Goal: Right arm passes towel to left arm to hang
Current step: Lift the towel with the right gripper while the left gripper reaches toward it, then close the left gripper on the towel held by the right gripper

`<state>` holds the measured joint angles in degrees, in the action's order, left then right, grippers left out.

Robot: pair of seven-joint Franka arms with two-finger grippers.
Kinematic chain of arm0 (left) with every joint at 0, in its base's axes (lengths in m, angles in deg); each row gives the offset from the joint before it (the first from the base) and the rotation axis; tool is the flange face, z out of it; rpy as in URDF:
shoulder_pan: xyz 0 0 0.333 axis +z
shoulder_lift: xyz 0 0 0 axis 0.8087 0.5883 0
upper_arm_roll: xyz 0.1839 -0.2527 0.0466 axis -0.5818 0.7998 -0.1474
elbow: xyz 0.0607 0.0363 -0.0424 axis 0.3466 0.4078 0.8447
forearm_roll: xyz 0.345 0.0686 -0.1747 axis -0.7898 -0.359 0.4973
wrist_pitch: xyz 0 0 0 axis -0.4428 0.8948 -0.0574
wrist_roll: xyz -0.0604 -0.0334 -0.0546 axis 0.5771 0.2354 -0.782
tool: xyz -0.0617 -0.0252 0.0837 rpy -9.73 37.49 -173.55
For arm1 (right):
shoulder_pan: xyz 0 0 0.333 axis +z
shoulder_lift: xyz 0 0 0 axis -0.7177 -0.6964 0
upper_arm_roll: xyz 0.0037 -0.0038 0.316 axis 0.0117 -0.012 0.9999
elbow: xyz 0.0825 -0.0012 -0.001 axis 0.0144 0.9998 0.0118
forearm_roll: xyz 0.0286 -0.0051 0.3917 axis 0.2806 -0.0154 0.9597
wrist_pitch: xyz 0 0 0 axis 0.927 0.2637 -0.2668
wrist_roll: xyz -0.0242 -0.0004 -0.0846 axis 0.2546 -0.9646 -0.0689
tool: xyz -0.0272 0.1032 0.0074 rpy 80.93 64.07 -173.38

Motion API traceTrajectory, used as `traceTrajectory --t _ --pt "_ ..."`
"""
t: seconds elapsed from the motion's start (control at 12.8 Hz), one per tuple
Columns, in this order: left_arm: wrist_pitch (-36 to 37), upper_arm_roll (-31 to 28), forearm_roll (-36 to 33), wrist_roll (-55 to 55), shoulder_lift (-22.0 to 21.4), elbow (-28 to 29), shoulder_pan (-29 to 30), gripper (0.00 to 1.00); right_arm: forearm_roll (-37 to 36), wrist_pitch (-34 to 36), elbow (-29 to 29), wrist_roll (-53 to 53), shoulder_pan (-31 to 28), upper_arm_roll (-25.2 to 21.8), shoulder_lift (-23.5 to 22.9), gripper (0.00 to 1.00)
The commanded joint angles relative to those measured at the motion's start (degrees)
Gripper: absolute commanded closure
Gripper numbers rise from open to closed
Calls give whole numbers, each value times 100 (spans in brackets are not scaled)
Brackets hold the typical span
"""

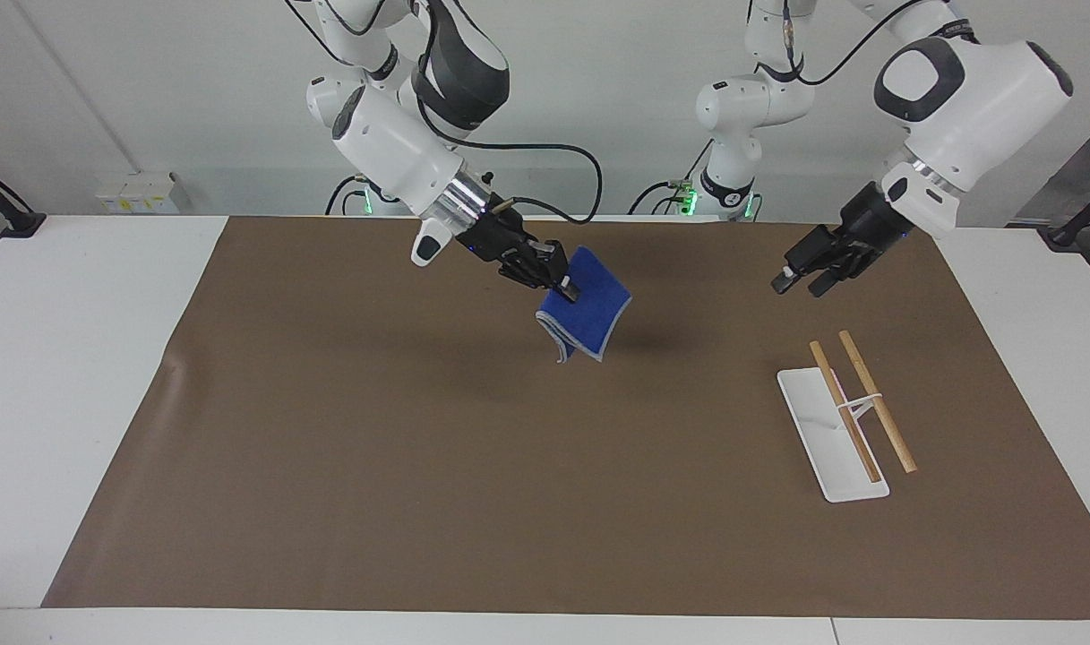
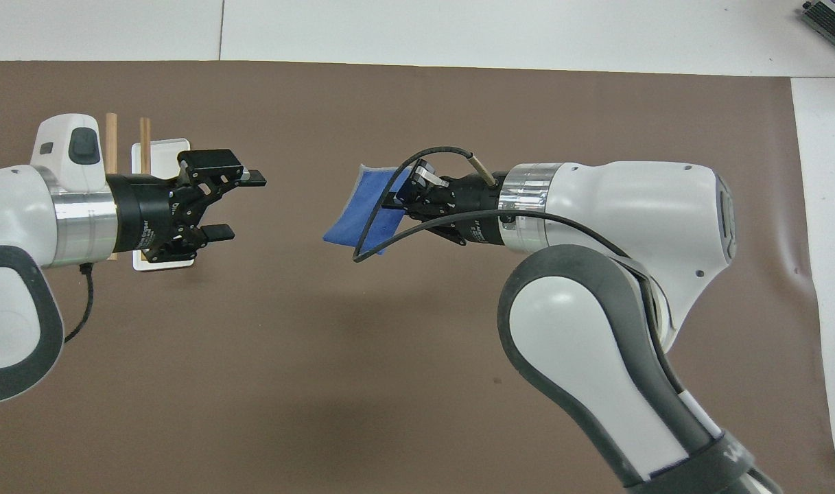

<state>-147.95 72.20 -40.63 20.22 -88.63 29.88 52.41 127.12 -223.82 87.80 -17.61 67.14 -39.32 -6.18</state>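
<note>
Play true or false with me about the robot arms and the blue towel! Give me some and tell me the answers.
1. The right gripper holds the towel up in the air. True.
2. The left gripper is shut. False: it is open.
3. The towel hangs on the wooden rack. False: the rack is bare.
4. The left gripper touches the towel. False: there is a gap between them.
5. A brown mat covers the table. True.

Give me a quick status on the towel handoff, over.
Right claw shut on blue towel, up over the mat. Left claw open, in the air, pointed at towel, not touching it. Gap between them clear. Towel rack empty.
</note>
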Motion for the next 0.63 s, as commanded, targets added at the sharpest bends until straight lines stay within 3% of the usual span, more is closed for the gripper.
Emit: traceTrajectory --t 0.0,0.23,0.55 --pt "-844 -80 282 1002 -151 323 -537 0 130 -47 -147 -73 -19 17 -104 100" --pt "-1575 -80 299 1365 -133 682 -1135 0 130 -38 -147 -82 -27 17 -139 100" --pt "-2015 -80 396 1646 -11 815 -1470 0 139 -38 -147 -82 -28 17 -139 100"
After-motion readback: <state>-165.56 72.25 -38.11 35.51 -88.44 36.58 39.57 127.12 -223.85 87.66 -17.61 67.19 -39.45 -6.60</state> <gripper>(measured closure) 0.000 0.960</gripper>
